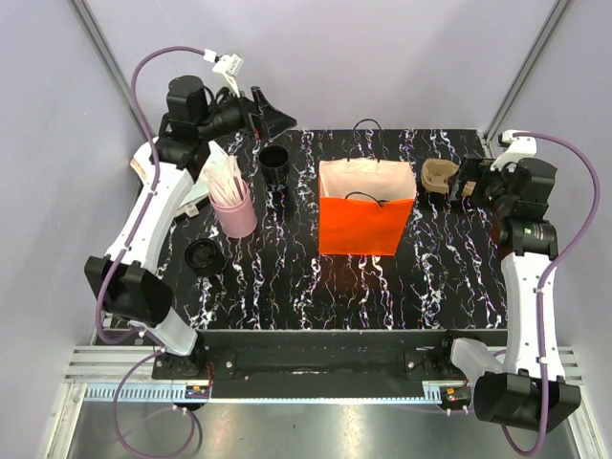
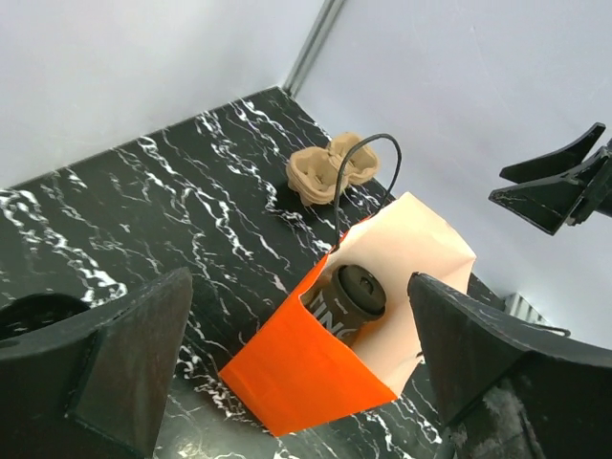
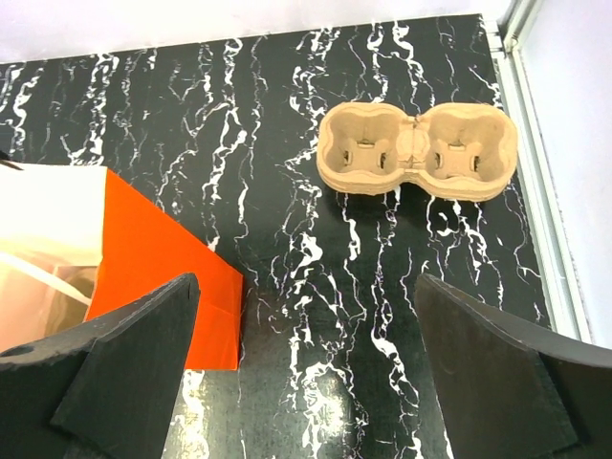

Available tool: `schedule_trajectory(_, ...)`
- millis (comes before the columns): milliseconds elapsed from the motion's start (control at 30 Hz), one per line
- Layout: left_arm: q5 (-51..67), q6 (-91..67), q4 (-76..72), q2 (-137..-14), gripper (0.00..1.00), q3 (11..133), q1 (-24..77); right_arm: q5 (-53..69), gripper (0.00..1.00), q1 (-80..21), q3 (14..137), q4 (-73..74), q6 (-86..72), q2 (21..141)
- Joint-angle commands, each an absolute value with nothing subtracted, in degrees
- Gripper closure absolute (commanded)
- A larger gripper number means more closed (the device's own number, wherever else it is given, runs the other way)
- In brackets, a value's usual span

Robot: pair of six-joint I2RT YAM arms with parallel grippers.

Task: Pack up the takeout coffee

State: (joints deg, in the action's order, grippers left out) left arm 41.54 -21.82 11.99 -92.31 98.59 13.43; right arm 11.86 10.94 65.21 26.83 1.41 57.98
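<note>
The takeout coffee, a black paper cup with a dark lid, sits tilted inside the open orange bag in the left wrist view. In the top view the bag stands upright mid-table and I cannot make out the cup inside it. My left gripper is open and empty at the back left, raised and well away from the bag; its wrist view looks down at the bag between spread fingers. My right gripper is open and empty to the right of the bag, raised well above the table.
A lidless black cup stands at the back left. A pink cup of wooden sticks stands in front of it. A loose dark lid lies at front left. A cardboard cup carrier lies next to the right gripper.
</note>
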Motion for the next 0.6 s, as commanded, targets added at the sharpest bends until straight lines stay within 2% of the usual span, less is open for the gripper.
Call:
schedule_trajectory(0, 38.85, -18.82, 11.42, -86.94, 0.01, 96.6, 11.34, 14.59, 0.0, 11.25, 65.3, 24.96, 1.49, 55.46)
schedule_trajectory(300, 33.93, -13.64, 17.83, -79.72, 0.01, 93.43, 5.54, 16.26, 0.0, 11.25, 65.74, 24.52, 1.76, 53.97)
schedule_trajectory(567, 27.34, -6.95, 17.67, -69.81, 0.01, 84.22, 2.99, 18.37, 0.0, 11.25, 68.02, 23.99, 2.72, 51.24)
